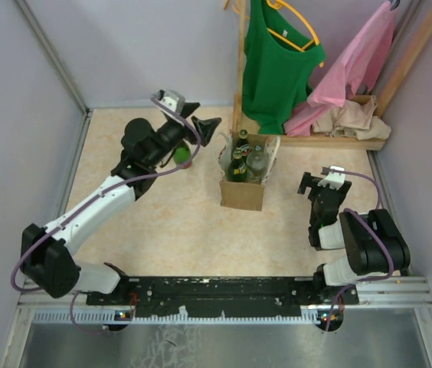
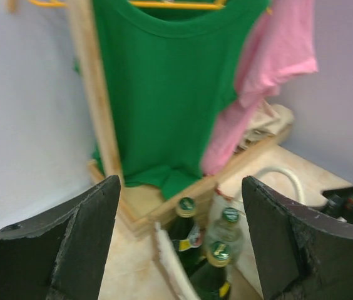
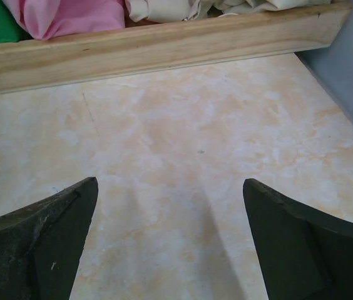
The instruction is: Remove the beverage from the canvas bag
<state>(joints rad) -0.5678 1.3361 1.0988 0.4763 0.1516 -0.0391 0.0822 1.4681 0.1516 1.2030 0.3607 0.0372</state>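
The canvas bag (image 1: 242, 192) stands upright in the middle of the floor, tan-brown, with white loop handles (image 2: 281, 174). Three bottles stand in it. Two are dark green with green caps (image 2: 187, 204) (image 2: 219, 252) and one is a clear bottle (image 2: 229, 216). My left gripper (image 1: 200, 116) hovers above and to the left of the bag's open top. In the left wrist view the left gripper (image 2: 179, 206) is open, with nothing between its fingers; the bottle caps show beyond the gap. My right gripper (image 1: 320, 184) is right of the bag, and the right wrist view shows it (image 3: 169, 187) open over bare floor.
A wooden clothes rack (image 1: 240, 69) stands behind the bag, holding a green shirt (image 1: 277, 65) and a pink garment (image 1: 354, 65). Pink and beige cloth (image 1: 346, 119) lies heaped on its wooden base (image 3: 164, 47). Lilac walls close in the floor. A small green and red thing (image 1: 181, 156) sits by the left arm.
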